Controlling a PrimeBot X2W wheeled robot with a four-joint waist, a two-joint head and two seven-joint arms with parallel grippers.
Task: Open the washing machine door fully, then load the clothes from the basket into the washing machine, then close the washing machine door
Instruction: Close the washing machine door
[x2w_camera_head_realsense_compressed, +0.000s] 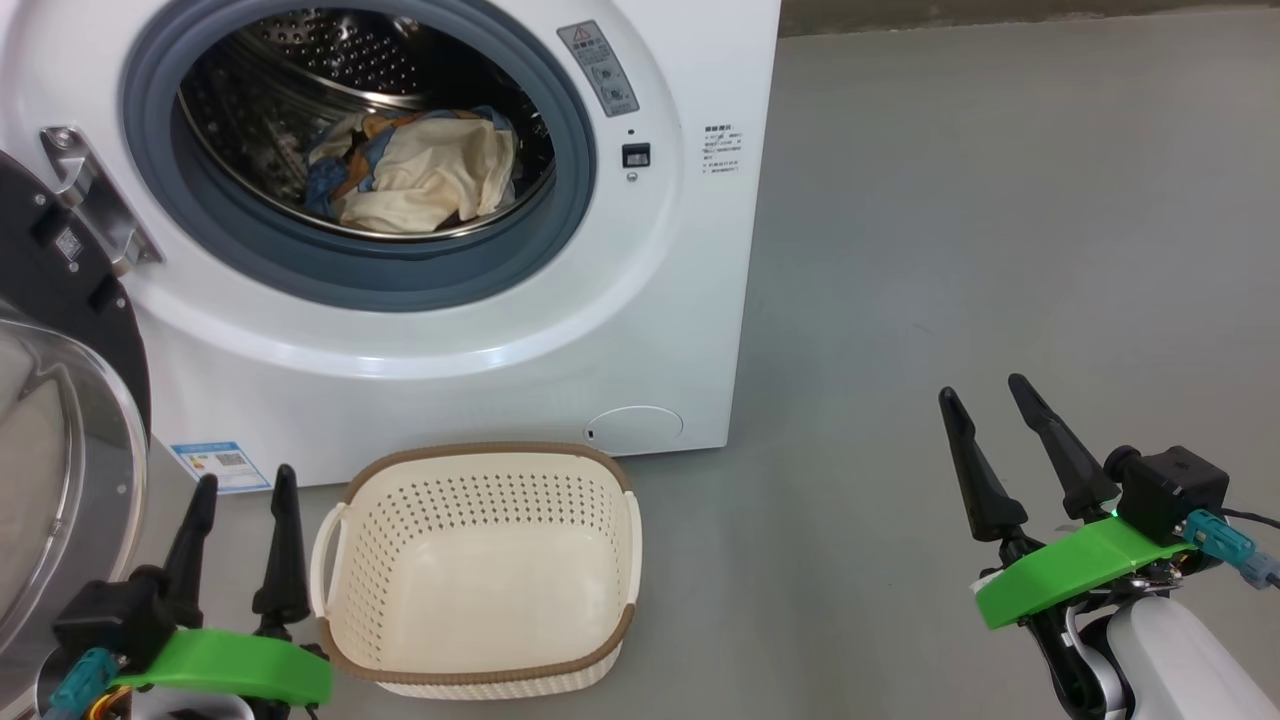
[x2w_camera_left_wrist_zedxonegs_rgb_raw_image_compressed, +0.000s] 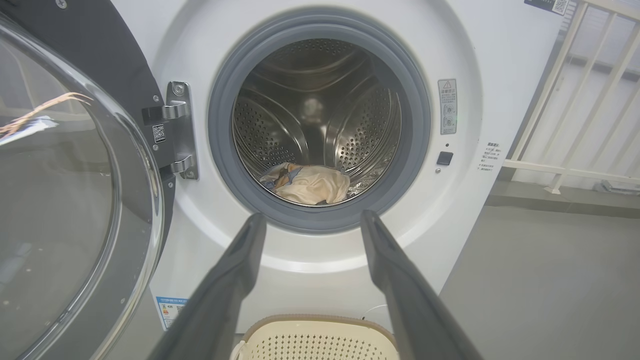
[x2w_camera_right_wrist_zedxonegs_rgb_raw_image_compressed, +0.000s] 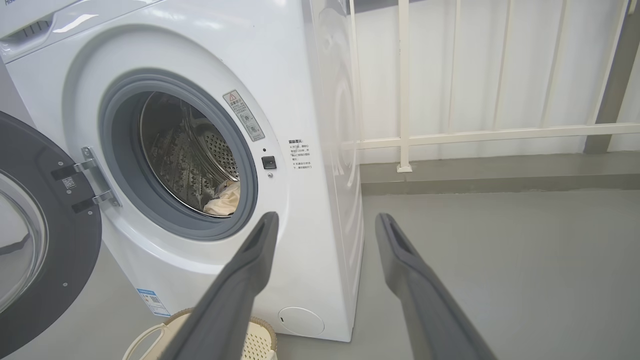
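The white washing machine (x2w_camera_head_realsense_compressed: 450, 350) stands with its round door (x2w_camera_head_realsense_compressed: 60, 400) swung wide open to the left. Cream and blue clothes (x2w_camera_head_realsense_compressed: 420, 170) lie in the bottom of the steel drum (x2w_camera_left_wrist_zedxonegs_rgb_raw_image_compressed: 320, 115), seen too in the left wrist view as clothes (x2w_camera_left_wrist_zedxonegs_rgb_raw_image_compressed: 307, 184). The cream basket (x2w_camera_head_realsense_compressed: 480, 570) sits on the floor in front of the machine with nothing in it. My left gripper (x2w_camera_head_realsense_compressed: 245, 490) is open, low at the basket's left side. My right gripper (x2w_camera_head_realsense_compressed: 985, 395) is open over bare floor, well right of the machine.
Grey floor (x2w_camera_head_realsense_compressed: 1000, 250) stretches to the right of the machine. A white railing (x2w_camera_right_wrist_zedxonegs_rgb_raw_image_compressed: 475, 135) stands behind and to the right of it. The open door's glass bowl (x2w_camera_left_wrist_zedxonegs_rgb_raw_image_compressed: 60, 200) bulges out close beside my left arm.
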